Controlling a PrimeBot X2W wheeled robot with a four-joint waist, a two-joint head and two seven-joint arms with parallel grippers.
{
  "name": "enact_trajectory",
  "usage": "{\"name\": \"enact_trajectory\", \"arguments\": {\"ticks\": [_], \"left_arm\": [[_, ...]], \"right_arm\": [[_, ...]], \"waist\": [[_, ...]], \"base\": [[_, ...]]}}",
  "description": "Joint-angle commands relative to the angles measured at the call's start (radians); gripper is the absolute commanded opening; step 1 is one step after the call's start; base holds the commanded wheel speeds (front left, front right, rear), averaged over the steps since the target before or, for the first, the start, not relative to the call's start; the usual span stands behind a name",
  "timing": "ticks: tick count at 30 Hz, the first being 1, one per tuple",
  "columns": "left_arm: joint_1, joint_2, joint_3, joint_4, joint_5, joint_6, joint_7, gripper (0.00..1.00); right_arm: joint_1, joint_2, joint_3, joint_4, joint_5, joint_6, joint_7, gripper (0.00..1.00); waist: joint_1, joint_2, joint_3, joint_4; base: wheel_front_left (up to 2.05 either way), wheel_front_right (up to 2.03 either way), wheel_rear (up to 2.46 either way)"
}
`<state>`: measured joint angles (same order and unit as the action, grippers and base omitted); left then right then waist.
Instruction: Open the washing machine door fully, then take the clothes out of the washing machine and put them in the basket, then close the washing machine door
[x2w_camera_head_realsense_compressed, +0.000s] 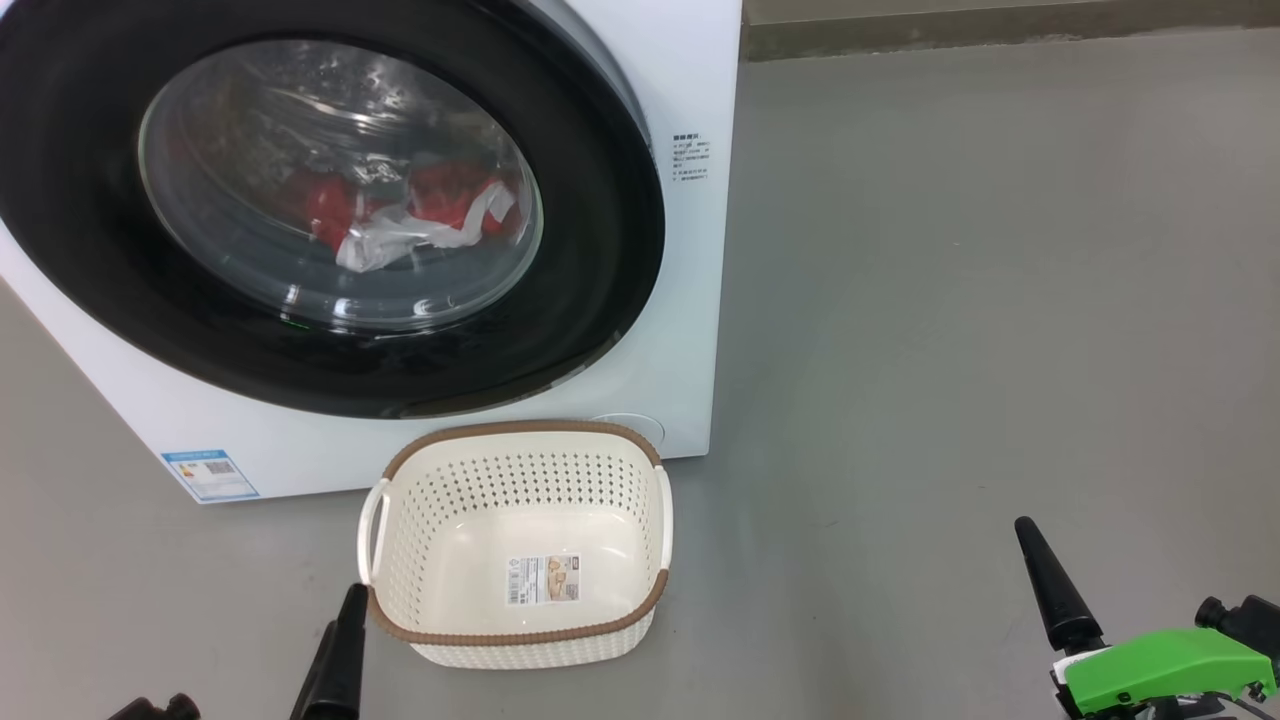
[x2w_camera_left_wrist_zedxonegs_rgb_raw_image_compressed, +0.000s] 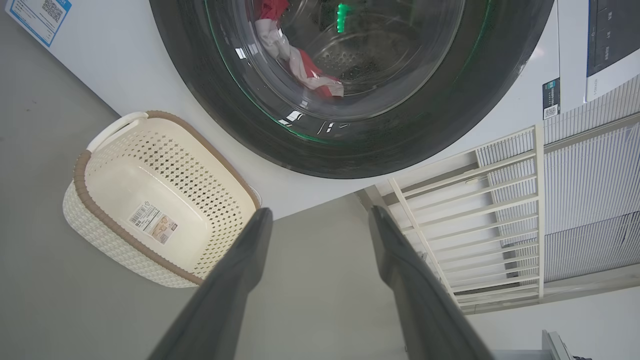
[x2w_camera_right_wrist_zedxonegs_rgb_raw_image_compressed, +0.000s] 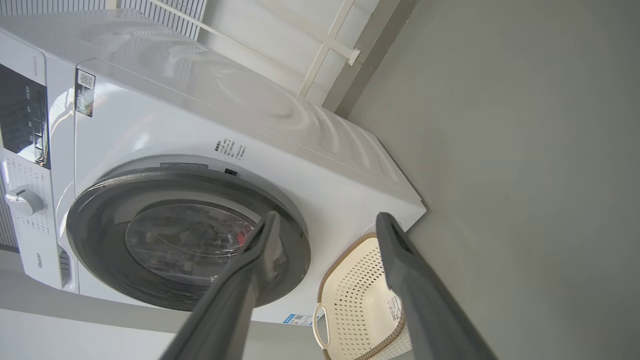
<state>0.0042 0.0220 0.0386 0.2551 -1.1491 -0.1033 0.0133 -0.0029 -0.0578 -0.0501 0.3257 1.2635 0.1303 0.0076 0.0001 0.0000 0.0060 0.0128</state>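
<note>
Both grippers low and spread, door shut on the load

The left gripper (x2w_camera_left_wrist_zedxonegs_rgb_raw_image_compressed: 321, 212) sits at the lower left, fingers apart, holding nothing, tips just beside the basket's near corner. The washing machine door (x2w_camera_head_realsense_compressed: 620, 250) lies closed against the washing machine (x2w_camera_head_realsense_compressed: 700, 100), with the clothes (x2w_camera_head_realsense_compressed: 450, 195) behind its glass. The basket (x2w_camera_head_realsense_compressed: 520, 636) stands on the floor before the machine. The right gripper (x2w_camera_right_wrist_zedxonegs_rgb_raw_image_compressed: 328, 217) hovers at the lower right, well apart from the basket, fingers spread.
</note>
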Motion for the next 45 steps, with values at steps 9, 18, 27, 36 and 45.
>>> {"name": "enact_trajectory", "arguments": {"ticks": [9, 18, 27, 36, 45], "left_arm": [[0.001, 0.023, -0.013, -0.063, 0.142, 0.024, -0.040, 1.00], [0.008, 0.030, -0.028, -0.078, 0.250, 0.038, -0.067, 1.00], [0.015, 0.034, -0.036, -0.087, 0.359, 0.049, -0.093, 1.00], [0.021, 0.036, -0.040, -0.097, 0.457, 0.054, -0.117, 1.00], [0.025, 0.037, -0.039, -0.112, 0.570, 0.060, -0.144, 1.00]], "right_arm": [[-0.006, -0.034, 0.030, -0.025, -0.124, 0.000, -0.037, 1.00], [-0.003, -0.048, 0.051, -0.021, -0.214, 0.000, -0.063, 1.00], [0.001, -0.061, 0.070, -0.015, -0.293, 0.000, -0.090, 1.00], [0.004, -0.074, 0.085, -0.015, -0.361, 0.000, -0.113, 1.00], [0.003, -0.088, 0.106, -0.013, -0.448, 0.000, -0.140, 1.00]], "waist": [[-0.0001, 0.0000, 0.006, 0.005], [-0.0001, 0.0000, 0.011, 0.006], [-0.0001, 0.0000, 0.014, 0.005], [-0.0001, 0.0000, 0.019, 0.004], [-0.0001, 0.0000, 0.028, 0.003]], "base": [[0.00, 0.00, 0.00], [0.00, 0.00, 0.00], [0.00, 0.00, 0.00], [0.00, 0.00, 0.00], [0.00, 0.00, 0.00]]}}
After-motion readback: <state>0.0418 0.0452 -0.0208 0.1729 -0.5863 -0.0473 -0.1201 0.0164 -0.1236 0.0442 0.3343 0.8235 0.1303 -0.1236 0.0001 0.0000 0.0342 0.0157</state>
